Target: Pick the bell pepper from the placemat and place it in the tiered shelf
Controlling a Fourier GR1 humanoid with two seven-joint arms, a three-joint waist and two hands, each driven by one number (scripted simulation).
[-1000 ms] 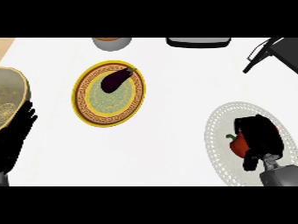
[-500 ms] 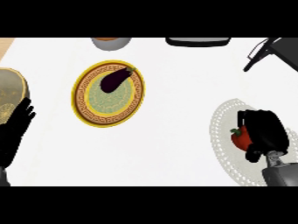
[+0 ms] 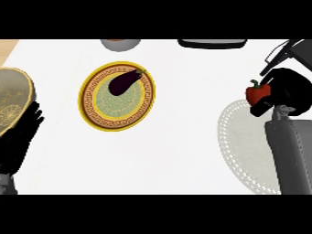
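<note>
Bell pepper (image 3: 256, 93): red, green stem up, in my right hand (image 3: 287, 91), carried above the far edge of the white placemat (image 3: 243, 146) and no longer resting on it. Fingers curled round its right side; the left face and stem show, the rest is hidden by the hand.

Tiered shelf (image 3: 307, 52): dark frame at the far right corner, just beyond my hand, partly cut off by the view's edge. I cannot make out its tiers from here, so which level takes the pepper is not clear.

Step in hand, as I judge it: carry to the shelf. To do it well, keep the pepper upright and the curl unchanged, travel up and to the right, clear the slanted black strut before going in, and release only once the pepper sits on a tier. Risk: knocking the frame with the knuckles, since the hand is already close.

Left hand (image 3: 13, 141): near the left edge, fingers straight and raised, resting, holding nothing, beside the golden bowl (image 3: 6, 98).

Elsewhere: yellow patterned plate (image 3: 118, 103) mid-counter with an eggplant (image 3: 123, 82) on its far part, well apart from my route.
</note>
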